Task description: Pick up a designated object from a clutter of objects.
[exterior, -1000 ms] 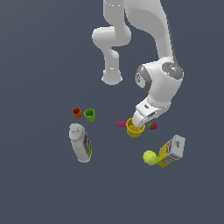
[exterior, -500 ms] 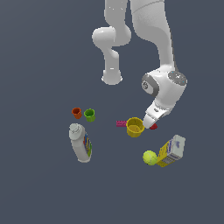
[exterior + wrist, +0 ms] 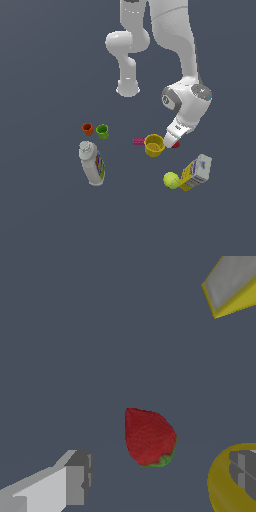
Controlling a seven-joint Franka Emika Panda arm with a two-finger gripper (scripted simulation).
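The strawberry [image 3: 149,437] is small and red with a green leafy top, lying on the grey floor between my two fingers without touching either. One finger [image 3: 75,483] stands to one side of it and the other [image 3: 242,466] shows in front of the yellow cup [image 3: 232,491]. My gripper [image 3: 160,476] is open. In the exterior view the gripper [image 3: 171,139] hangs low just to the right of the yellow cup [image 3: 154,145], and only a red sliver of the strawberry [image 3: 176,145] shows beneath it.
A pink block [image 3: 138,141] lies left of the yellow cup. An orange cup [image 3: 88,129], a green cup [image 3: 102,131] and a white bottle [image 3: 92,163] sit further left. The yellow-green ball [image 3: 171,180] and the yellow-blue carton [image 3: 196,172] [image 3: 232,283] lie nearer the front.
The arm has swung from over the yellow cup towards the exterior view's right and come down over the strawberry.
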